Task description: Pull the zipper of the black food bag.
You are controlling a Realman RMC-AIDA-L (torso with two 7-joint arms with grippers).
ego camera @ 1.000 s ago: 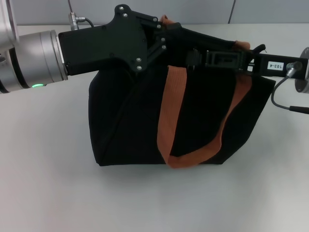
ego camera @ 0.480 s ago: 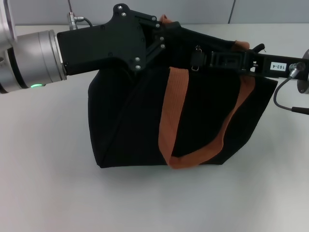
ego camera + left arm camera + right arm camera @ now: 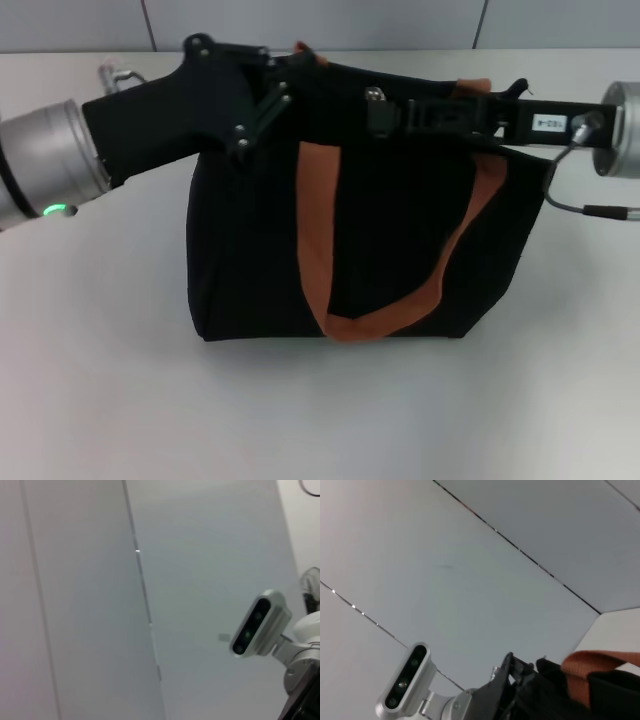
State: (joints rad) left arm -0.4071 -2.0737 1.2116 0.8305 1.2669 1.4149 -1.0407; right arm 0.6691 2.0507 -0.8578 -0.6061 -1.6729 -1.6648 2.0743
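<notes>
The black food bag (image 3: 400, 220) stands upright in the middle of the table, with an orange-brown strap (image 3: 313, 230) hanging down its front. My left gripper (image 3: 288, 80) reaches in from the left and is shut on the bag's upper left end, by the far strap. My right gripper (image 3: 385, 112) reaches in from the right along the top edge and is shut on the small silver zipper (image 3: 375, 95). The zipper track is hidden behind the gripper. The right wrist view shows the left gripper (image 3: 507, 677) beside a strap (image 3: 600, 665).
The white table (image 3: 100, 350) stretches around the bag on all sides. A grey panelled wall (image 3: 400, 20) runs behind it. A cable (image 3: 575, 205) loops off my right wrist. The left wrist view shows only the wall and my right wrist camera (image 3: 259, 625).
My right gripper has closed on the silver pull. My left arm and the bag's top have shifted left.
</notes>
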